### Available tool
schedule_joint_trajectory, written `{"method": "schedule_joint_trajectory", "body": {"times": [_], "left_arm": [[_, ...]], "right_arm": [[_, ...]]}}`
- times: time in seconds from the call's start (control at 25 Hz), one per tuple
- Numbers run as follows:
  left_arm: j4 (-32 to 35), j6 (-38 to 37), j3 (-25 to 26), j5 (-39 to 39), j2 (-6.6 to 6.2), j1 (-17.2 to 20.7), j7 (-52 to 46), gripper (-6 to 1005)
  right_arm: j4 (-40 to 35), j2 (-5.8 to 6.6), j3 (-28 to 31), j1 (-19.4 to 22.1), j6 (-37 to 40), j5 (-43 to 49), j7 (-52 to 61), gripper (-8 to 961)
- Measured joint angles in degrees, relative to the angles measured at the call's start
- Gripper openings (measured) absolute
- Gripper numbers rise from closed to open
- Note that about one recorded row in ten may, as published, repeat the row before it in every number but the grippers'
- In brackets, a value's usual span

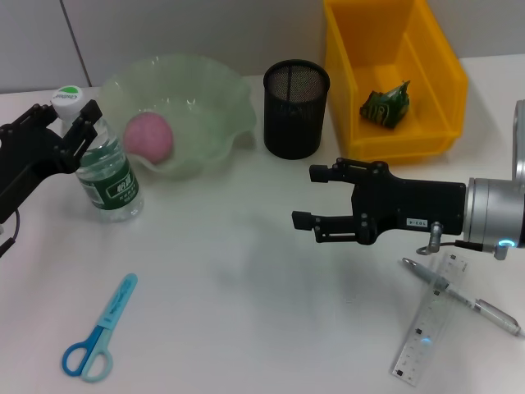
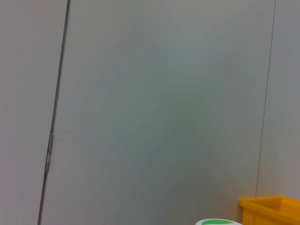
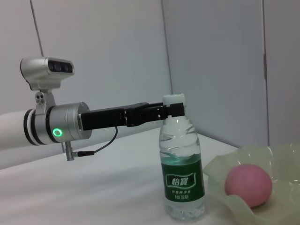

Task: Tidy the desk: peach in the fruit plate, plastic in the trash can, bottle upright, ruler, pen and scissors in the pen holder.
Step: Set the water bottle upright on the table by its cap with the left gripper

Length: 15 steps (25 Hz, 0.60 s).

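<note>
The left gripper [image 1: 67, 123] is at the far left of the table, its fingers spread to either side of the neck of the bottle [image 1: 109, 168], just below the cap; whether the pads press the plastic cannot be told. The bottle stands upright, beside the left rim of the fruit plate [image 1: 217, 103], which holds the peach [image 1: 148, 136]. From the right wrist view the same bottle [image 3: 181, 168] stands straight with the left gripper [image 3: 171, 110] at its neck.

The right gripper [image 1: 305, 197] hovers over the middle right of the table, fingers apart and holding nothing. Just near and right of it, the pen [image 1: 461, 296] lies across the ruler [image 1: 430, 327]. The scissors [image 1: 100, 330] lie at the near left. The pen holder [image 1: 295, 108] stands at the far middle, next to the yellow trash can [image 1: 430, 139], with the plastic [image 1: 386, 105] inside.
</note>
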State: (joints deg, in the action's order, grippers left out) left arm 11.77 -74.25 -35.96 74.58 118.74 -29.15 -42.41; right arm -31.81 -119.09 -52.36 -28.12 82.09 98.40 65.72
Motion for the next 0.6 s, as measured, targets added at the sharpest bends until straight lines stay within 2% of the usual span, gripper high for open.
{"method": "schedule_joint_trajectory", "body": {"times": [0.28, 0.6], "left_arm": [[0.21, -0.39, 0.01, -0.02, 0.0, 0.04, -0.42, 461], [0.36, -1.05, 0.01, -0.01, 0.0, 0.1, -0.47, 750]], "right_arm": [[0.07, 0.0, 0.13, -0.22, 0.0, -0.08, 0.02, 833], [0.23, 0.0, 0.15, -0.39, -0.01, -0.13, 0.02, 833]]}}
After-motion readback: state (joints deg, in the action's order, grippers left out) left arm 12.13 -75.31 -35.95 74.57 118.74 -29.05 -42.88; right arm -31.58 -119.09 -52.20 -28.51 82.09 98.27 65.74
